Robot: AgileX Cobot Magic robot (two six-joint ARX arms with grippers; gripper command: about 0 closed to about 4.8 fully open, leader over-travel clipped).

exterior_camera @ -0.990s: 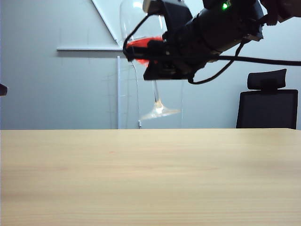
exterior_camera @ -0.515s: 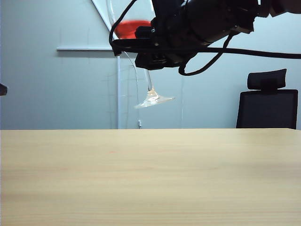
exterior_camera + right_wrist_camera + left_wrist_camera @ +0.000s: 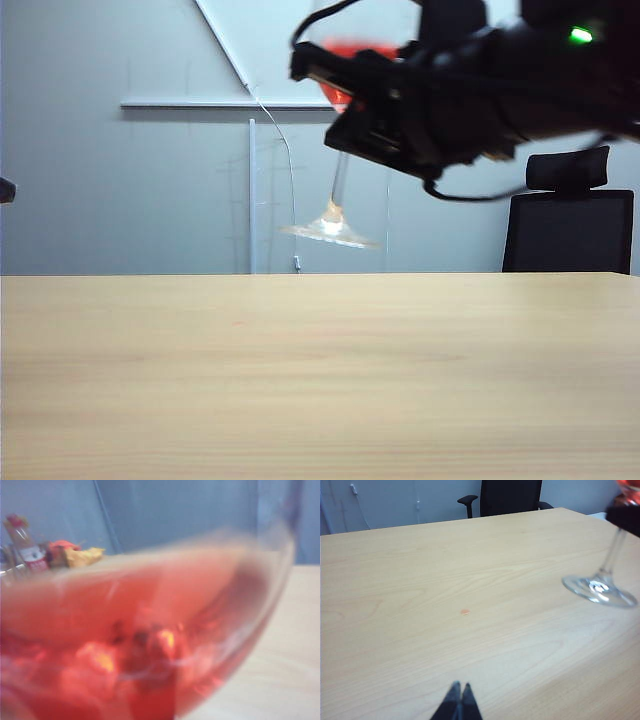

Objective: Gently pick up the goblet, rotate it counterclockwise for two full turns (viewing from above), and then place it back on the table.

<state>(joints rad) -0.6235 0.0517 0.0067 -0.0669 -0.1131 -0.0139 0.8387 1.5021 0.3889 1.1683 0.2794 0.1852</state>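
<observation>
The goblet [image 3: 333, 190] hangs tilted in the air well above the table [image 3: 320, 370], its red-filled bowl leaning to the right and its round foot a little over the far edge. My right gripper [image 3: 342, 112] is shut on it just under the bowl. In the right wrist view the goblet's bowl [image 3: 150, 630] of red liquid fills the picture and hides the fingers. The left wrist view shows the goblet's foot and stem [image 3: 601, 587] over the table [image 3: 445, 570]. My left gripper [image 3: 460, 689] is far from it, shut and empty, low over the wood.
A black office chair [image 3: 570, 225] stands behind the table's far right side. A tiny orange speck [image 3: 465, 612] lies on the tabletop. A bottle and packets [image 3: 30, 550] sit in the blurred background of the right wrist view.
The right arm has swung rightward and its wrist has turned. The goblet's bowl rose and shifted right, so the stem now leans the other way. The left gripper stayed still.
</observation>
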